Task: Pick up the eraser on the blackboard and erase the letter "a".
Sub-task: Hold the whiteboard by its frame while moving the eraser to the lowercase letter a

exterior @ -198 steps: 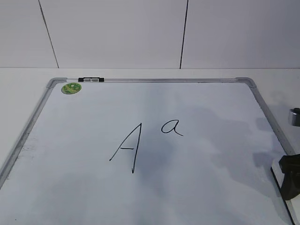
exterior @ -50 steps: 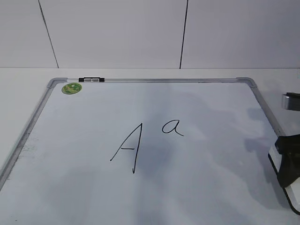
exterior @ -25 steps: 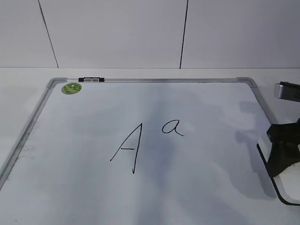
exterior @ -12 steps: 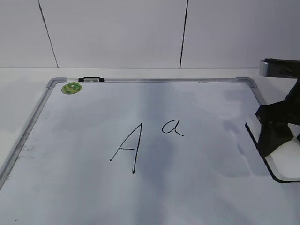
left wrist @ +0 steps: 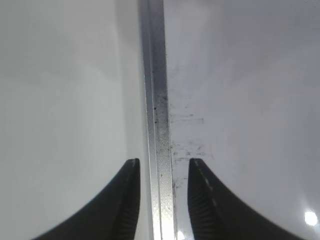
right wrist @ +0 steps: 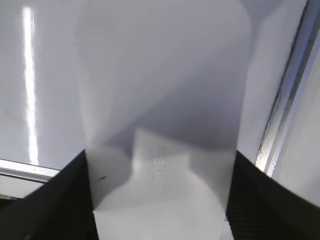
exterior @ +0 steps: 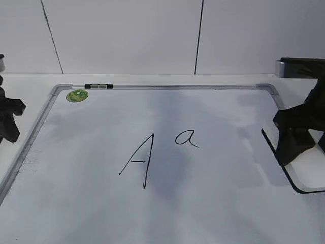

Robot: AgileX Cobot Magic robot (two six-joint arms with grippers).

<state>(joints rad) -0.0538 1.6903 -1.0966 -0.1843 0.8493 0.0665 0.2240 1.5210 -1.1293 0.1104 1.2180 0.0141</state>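
The blackboard (exterior: pixel 213 203) is a white dry-erase board with a grey frame, lying flat. The small letter "a" (exterior: pixel 187 138) sits near its middle, right of a large capital "A" (exterior: pixel 138 160). My right gripper (exterior: pixel 294 147) is shut on the white eraser (exterior: pixel 310 175) and holds it lifted above the board's right edge, dark felt side facing left. The eraser fills the right wrist view (right wrist: pixel 162 115) between the jaws (right wrist: pixel 160 200). My left gripper (exterior: pixel 7 119) is open beside the board's left edge; its jaws (left wrist: pixel 161 200) straddle the frame (left wrist: pixel 155 100) without touching.
A round green sticker (exterior: pixel 77 95) and a black and silver clip (exterior: pixel 99 86) are at the board's top left. The board's right frame (right wrist: pixel 290 100) runs past the eraser. A white tiled wall stands behind the table.
My right gripper has risen and moved left and farther back over the board with the eraser in it. My left gripper has come into view at the left edge.
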